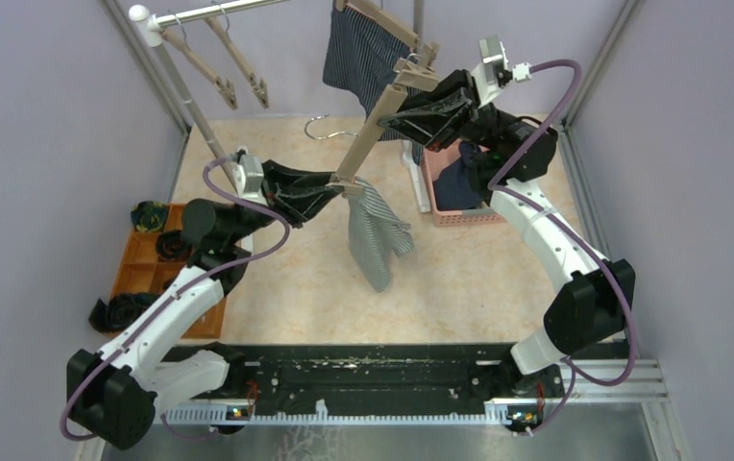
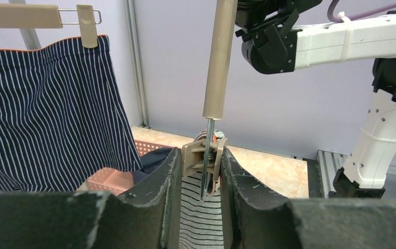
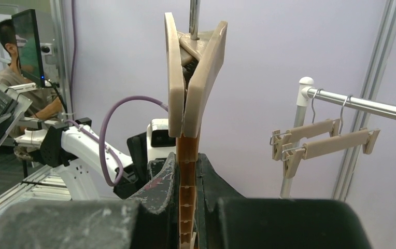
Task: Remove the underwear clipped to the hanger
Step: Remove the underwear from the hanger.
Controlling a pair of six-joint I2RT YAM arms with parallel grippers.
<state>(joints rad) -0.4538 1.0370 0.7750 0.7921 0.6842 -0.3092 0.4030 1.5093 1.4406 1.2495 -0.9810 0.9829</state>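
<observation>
A beige clip hanger [image 1: 375,130] is held slanting in mid-air. My right gripper [image 1: 394,108] is shut on its bar [image 3: 187,181], just below the upper clip [image 3: 191,78]. My left gripper [image 1: 343,189] is shut on the lower clip [image 2: 202,160], its fingers [image 2: 159,176] pressing both sides. The grey-white striped underwear [image 1: 377,235] hangs from that clip and also shows in the left wrist view [image 2: 201,223]. The dark-blue pinstriped underwear [image 1: 363,53] hangs clipped on another hanger at the back rail and also shows in the left wrist view [image 2: 45,109].
A pink basket [image 1: 459,216] at the back right holds a navy garment [image 1: 459,182]. An orange tray [image 1: 147,274] on the left holds dark rolled bundles. Two empty hangers [image 1: 229,67] hang on the rail [image 1: 200,12]. The held hanger's wire hook [image 1: 330,127] sticks out from its bar.
</observation>
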